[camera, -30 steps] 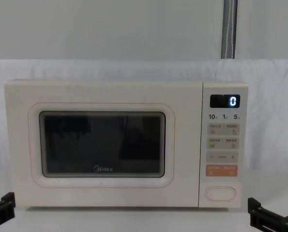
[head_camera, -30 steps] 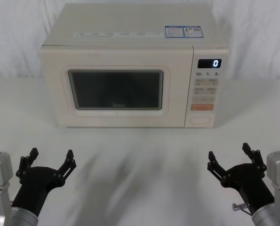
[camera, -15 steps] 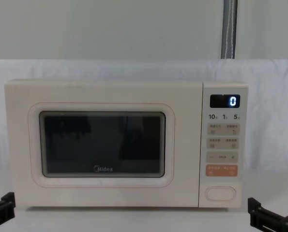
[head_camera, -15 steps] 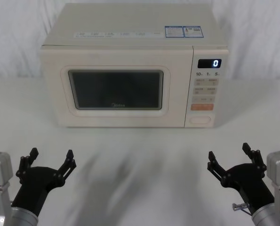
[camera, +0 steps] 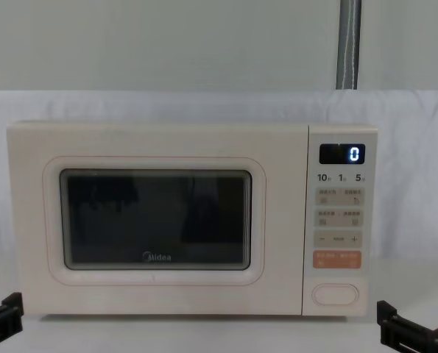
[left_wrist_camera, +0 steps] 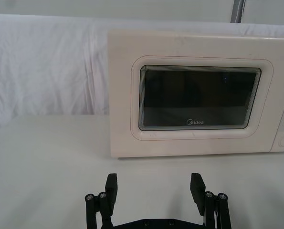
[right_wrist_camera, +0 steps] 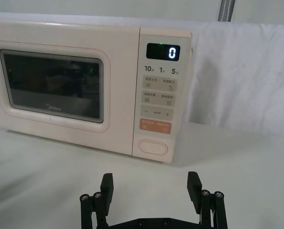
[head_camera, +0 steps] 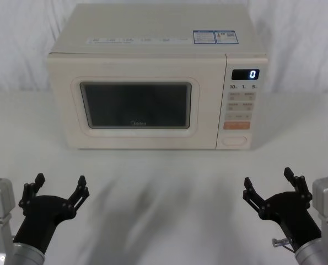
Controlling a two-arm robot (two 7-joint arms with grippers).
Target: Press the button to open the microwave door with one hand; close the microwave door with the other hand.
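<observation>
The microwave (head_camera: pixel 157 77) is set upright at the far middle of the desk (head_camera: pixel 164 182), front turned twd the robot, long axis running left-right. The microwave door (head_camera: pixel 136 105) is seen shut flush w/ the body; its dark window is too dim for the inside to be made out. The control strip (head_camera: pixel 241 102) is placed on the right side of the front, w/ the display (head_camera: pixel 245 74) reading 0 at top, an orange key (head_camera: pixel 236 125) lower down, & the button (head_camera: pixel 234 140), a wide oval, at the very bottom. The left tool (head_camera: pixel 57 187) is held near the robot at the left, fingers spread, nothing betw. them. The right tool (head_camera: pixel 269 182) is held likewise at the right, fingers spread & bare. Both are kept well apart from the microwave.
</observation>
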